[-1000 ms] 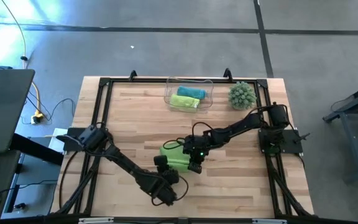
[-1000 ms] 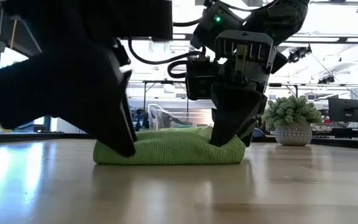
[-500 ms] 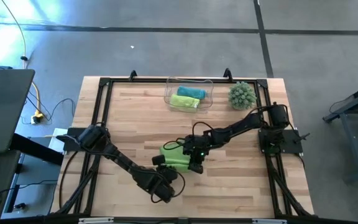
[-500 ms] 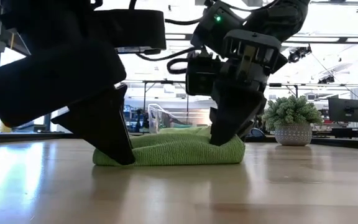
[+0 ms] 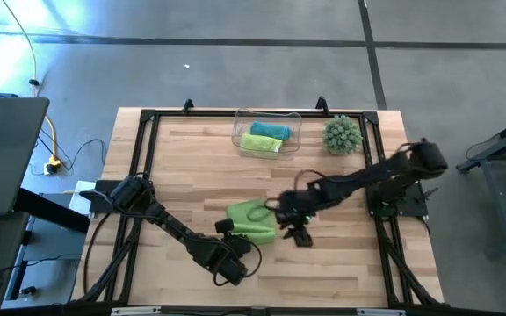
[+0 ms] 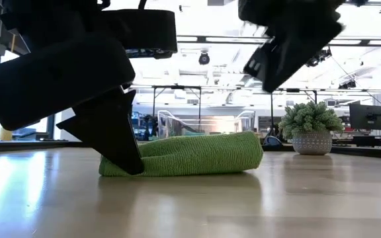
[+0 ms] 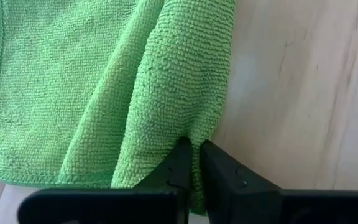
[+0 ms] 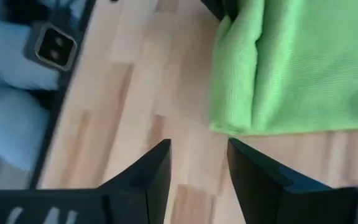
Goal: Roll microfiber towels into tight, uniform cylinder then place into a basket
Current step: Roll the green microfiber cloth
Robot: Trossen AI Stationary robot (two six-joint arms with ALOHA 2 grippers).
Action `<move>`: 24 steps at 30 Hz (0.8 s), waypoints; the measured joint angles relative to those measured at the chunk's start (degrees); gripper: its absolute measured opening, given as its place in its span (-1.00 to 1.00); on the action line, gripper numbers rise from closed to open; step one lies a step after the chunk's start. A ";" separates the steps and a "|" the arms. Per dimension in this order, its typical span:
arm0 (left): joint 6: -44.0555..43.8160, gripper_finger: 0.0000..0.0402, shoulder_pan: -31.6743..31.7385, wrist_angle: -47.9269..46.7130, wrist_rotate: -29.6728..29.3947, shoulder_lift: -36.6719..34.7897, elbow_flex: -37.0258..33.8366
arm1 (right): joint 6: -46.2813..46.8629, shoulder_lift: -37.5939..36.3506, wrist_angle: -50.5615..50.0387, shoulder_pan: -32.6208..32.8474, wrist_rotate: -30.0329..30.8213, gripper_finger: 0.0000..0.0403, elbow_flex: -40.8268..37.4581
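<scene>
Left gripper (image 7: 193,163) jaws pinch the lime towel's (image 5: 251,220) near edge; right gripper (image 8: 197,163), jaws open and empty, hovers over bare table (image 5: 350,254) beside it.

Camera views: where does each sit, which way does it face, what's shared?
High: overhead, straight down on the table; both arms, basket, plant.
Low: tabletop height, level across; lime towel, left pincer on its end, right arm raised above.
Left wrist: looks past its own fingers, pinched on a towel fold.
Right wrist: looks down past its open fingers at bare wood beside the towel.
Shared: all four show the lime towel; high and low share the plant and basket.
</scene>
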 joint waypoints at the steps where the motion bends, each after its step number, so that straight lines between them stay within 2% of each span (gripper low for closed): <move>1: 0.29 -0.93 0.00 0.10 0.00 0.00 -0.04 | -0.52 -1.58 -1.46 1.73 3.52 -0.26 0.00; 5: 2.20 -0.93 0.03 0.44 0.38 -0.02 -0.07 | -1.19 -6.84 -4.14 8.79 17.40 -0.26 0.07; 9: 7.37 -0.93 0.81 1.77 4.16 -0.64 -0.04 | -3.36 -7.44 -1.52 14.86 31.73 -0.26 0.09; 11: 10.80 -0.93 1.75 2.43 8.39 -1.37 -0.09 | -4.73 -6.06 -0.08 16.78 36.92 -0.26 0.11; 17: 21.57 -0.93 5.11 4.99 20.84 -2.52 -0.28 | -4.54 2.07 3.90 19.22 40.28 -0.26 0.11; 20: 23.66 -0.93 6.22 14.88 26.73 -3.71 -4.69 | -4.01 6.77 7.31 20.05 41.36 -0.26 0.11; 24: 20.89 -0.93 7.11 24.80 26.85 -6.55 -12.01 | -1.84 9.60 8.30 21.23 44.78 -0.26 0.11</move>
